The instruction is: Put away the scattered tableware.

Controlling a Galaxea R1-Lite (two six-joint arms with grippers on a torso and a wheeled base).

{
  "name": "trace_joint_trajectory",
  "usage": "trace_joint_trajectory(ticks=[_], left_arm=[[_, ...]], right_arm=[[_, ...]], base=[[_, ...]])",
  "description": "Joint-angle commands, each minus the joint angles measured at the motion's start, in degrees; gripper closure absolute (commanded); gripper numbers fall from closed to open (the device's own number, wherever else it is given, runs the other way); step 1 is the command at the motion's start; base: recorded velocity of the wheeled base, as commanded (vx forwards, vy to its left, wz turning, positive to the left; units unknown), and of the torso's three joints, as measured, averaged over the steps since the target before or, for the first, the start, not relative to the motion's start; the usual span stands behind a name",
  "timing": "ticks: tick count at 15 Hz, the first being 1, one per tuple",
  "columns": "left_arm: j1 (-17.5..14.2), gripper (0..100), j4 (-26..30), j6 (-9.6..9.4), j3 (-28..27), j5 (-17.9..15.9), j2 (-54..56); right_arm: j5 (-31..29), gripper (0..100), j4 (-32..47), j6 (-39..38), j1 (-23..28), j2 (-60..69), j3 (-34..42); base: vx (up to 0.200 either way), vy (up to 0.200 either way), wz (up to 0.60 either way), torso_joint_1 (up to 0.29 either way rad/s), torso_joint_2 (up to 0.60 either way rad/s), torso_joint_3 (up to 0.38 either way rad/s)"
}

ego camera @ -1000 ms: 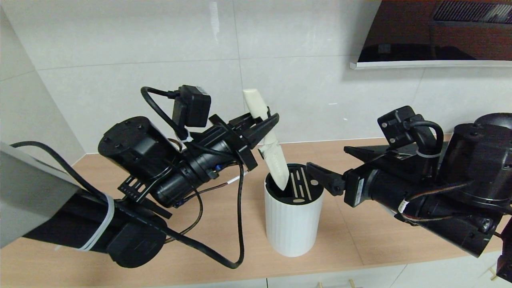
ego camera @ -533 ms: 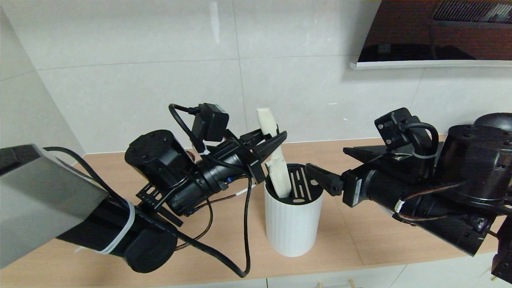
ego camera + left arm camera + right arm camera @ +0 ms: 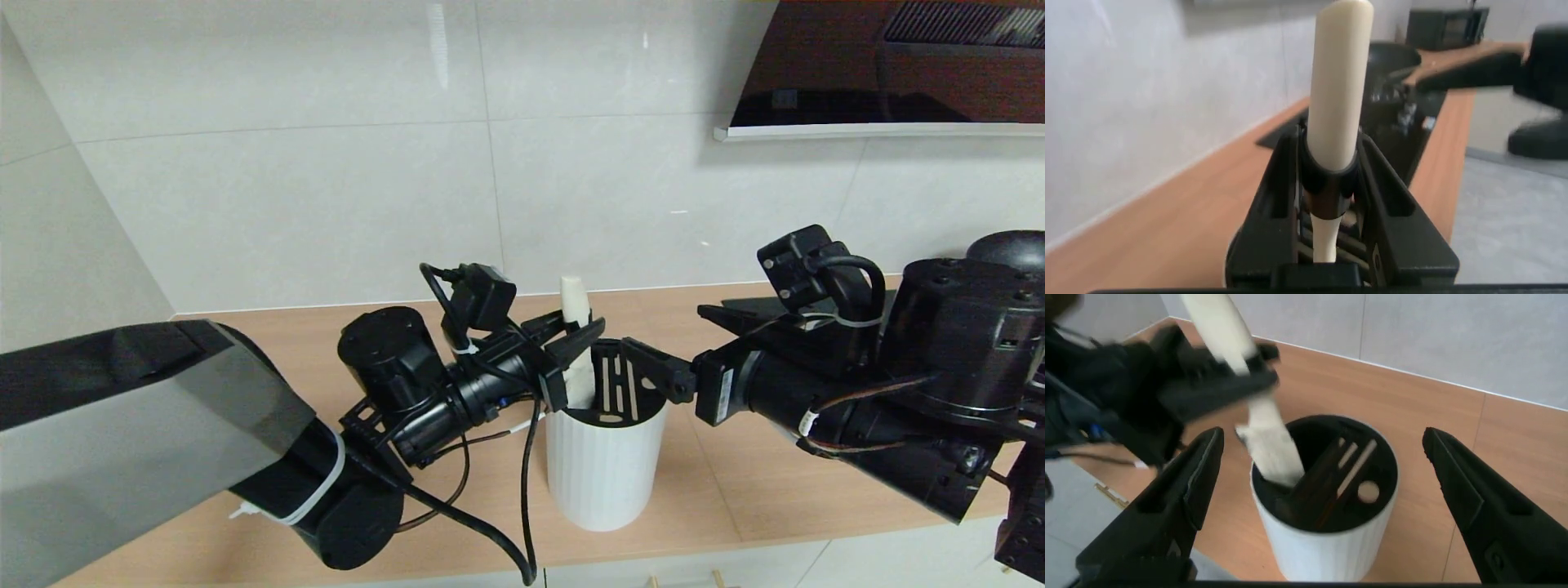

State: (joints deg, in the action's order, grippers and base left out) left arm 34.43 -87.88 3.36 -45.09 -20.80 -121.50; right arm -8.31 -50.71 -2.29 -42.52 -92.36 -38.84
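- A white ribbed cylindrical holder (image 3: pixel 604 465) with a black slotted insert stands upright near the front edge of the light wood-grain bench (image 3: pixel 735 490), about midway along it.
- A pale glossy tiled wall (image 3: pixel 326 163) rises behind the bench. A dark glass-fronted hood (image 3: pixel 898 65) hangs above the bench's right end. A flat black panel (image 3: pixel 1417 98) lies on the bench beyond the holder.
- The cream-handled white-bladed knife (image 3: pixel 574 300) stands nearly upright. Its blade is down in the open compartment on the holder's left side, beside the slots. Its smooth, rounded handle projects above the rim.
- The left tool (image 3: pixel 584 339) is clenched on the lower part of the knife handle, just above the rim. Its arm lies low over the bench and comes in from the left end.
- The right tool (image 3: pixel 1323 441) is spread wide and grasps nothing, with one fingertip near the right side of the holder's rim. Its arm comes in from the right end at rim height.
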Motion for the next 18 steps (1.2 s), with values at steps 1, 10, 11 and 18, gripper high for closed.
trace_joint_trajectory(ticks=[1, 10, 11, 18], left_arm=[[0.29, 100, -0.01, 0.06, 0.01, 0.41, -3.04], [0.38, 0, -1.41, 1.82, -0.79, 1.99, -2.16], [0.38, 0, -1.41, 1.82, -0.79, 1.99, -1.98], [0.2, 0, 0.43, 2.44, 4.75, 1.64, 18.32]], right_arm=[[-0.04, 0, 0.0, 0.01, -0.02, -0.19, -0.01], [-0.04, 0, 0.0, 0.09, -0.02, 0.07, -0.1], [-0.12, 0, 0.0, 0.09, -0.02, -0.02, -0.1], [-0.65, 0, -0.09, 0.09, 0.6, 1.48, -0.27]], base=[[0.0, 0.0, 0.0, 0.0, 0.0, 0.0], [0.0, 0.0, 0.0, 0.0, 0.0, 0.0], [0.0, 0.0, 0.0, 0.0, 0.0, 0.0], [0.0, 0.0, 0.0, 0.0, 0.0, 0.0]])
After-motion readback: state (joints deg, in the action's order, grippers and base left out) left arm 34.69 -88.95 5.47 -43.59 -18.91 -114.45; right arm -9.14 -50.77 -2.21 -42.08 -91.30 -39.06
